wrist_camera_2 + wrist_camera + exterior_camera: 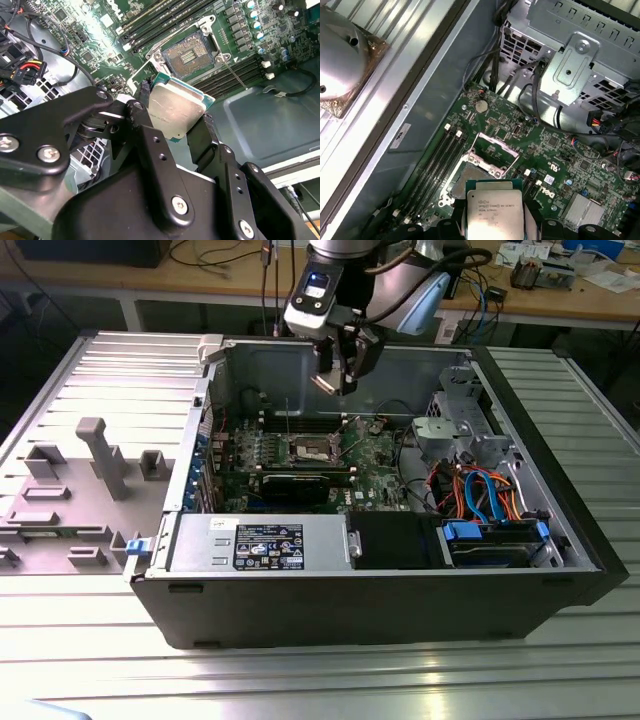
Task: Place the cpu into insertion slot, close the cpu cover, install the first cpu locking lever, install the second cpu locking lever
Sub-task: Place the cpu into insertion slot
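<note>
- The cpu [176, 106] is pinched by its edges between the two black fingers [145, 130], metal top towards the wrist cameras; in the first wrist view it [493, 212] sits at the fingertips with a green border showing round the silver lid.
- I read the gripper [172, 117] as closed only as far as the chip's width, with the chip as its whole load.
- The chip hangs in the air above the board, clear of the insertion slot [190, 52], whose dark, empty centre I can see beyond it.
- In the first wrist view the slot [466, 179] is partly hidden behind the chip, and the cpu cover [497, 144] stands tilted open just past it, green board visible through its window.
- A thin metal lever [236, 75] angles away from the slot's corner.
- Long memory slots [437, 155] run beside the slot.
- From the exterior view, the gripper [340, 375] hovers over the open computer case [400, 590], above the slot [312, 450] on the green motherboard [375, 468].
</note>
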Robot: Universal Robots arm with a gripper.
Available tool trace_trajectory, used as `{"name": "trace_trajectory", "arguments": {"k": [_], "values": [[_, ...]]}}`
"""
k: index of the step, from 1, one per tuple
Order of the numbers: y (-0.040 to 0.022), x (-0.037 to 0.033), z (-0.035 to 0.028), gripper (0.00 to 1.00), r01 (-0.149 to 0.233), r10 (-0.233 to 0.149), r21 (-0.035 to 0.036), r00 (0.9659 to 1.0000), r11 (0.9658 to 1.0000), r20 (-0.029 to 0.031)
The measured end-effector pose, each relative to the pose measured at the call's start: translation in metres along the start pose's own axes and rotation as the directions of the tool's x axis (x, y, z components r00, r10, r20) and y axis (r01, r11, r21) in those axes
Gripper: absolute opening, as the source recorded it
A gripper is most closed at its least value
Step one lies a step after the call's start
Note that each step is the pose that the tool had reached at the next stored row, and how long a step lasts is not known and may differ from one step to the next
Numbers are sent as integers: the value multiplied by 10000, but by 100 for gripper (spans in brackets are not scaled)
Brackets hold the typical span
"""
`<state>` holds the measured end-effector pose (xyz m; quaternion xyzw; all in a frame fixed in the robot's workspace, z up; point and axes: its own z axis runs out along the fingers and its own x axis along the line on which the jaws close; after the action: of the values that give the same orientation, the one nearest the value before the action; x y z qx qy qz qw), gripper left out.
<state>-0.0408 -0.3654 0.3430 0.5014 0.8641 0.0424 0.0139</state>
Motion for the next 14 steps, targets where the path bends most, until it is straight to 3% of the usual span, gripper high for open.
{"name": "trace_trajectory", "arguments": {"k": [14], "values": [[-4,1,12,55,-85,85,-1,10000,10000,7]]}}
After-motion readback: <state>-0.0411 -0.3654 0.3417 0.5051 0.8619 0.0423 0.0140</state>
